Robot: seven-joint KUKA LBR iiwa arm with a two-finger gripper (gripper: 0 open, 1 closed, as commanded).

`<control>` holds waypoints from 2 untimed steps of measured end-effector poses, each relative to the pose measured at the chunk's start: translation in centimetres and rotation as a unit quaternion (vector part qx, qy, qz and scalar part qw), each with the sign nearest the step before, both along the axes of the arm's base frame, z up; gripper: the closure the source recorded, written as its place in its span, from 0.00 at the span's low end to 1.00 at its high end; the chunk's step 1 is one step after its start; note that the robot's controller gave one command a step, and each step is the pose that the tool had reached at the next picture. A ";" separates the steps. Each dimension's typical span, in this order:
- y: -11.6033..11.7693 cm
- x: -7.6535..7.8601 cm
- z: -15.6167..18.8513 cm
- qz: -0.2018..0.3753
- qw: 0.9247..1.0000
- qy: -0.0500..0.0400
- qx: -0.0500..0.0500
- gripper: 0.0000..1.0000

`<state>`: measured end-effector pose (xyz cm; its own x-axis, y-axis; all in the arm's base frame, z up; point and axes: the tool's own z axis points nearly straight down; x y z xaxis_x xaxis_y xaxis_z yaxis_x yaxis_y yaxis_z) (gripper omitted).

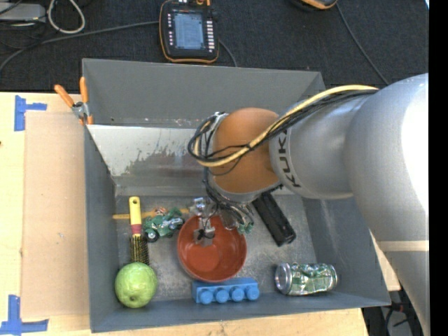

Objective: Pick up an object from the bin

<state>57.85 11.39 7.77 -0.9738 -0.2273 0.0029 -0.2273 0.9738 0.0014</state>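
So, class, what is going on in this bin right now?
A KUKA arm reaches in from the right, and its gripper hangs over the red bowl in the middle of the grey bin. The bowl rests on the bin floor, not lifted. Near it lie a green toy car, a blue studded block, a green apple and a crushed can.

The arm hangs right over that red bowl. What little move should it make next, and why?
Probably a small descent straight down. The gripper sits above the red bowl, near its back rim, so lowering could reach that rim. The green toy car and black bar lie close by, so sideways moves risk bumping them.
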 end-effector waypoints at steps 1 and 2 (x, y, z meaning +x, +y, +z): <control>0.0 0.0 0.0 0.000 1.000 0.000 0.000 1.00; 0.1 -1.0 8.7 -0.003 1.000 0.002 0.000 1.00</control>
<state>56.83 11.45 16.42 -0.9752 -0.2211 0.0075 -0.2211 0.9753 0.0024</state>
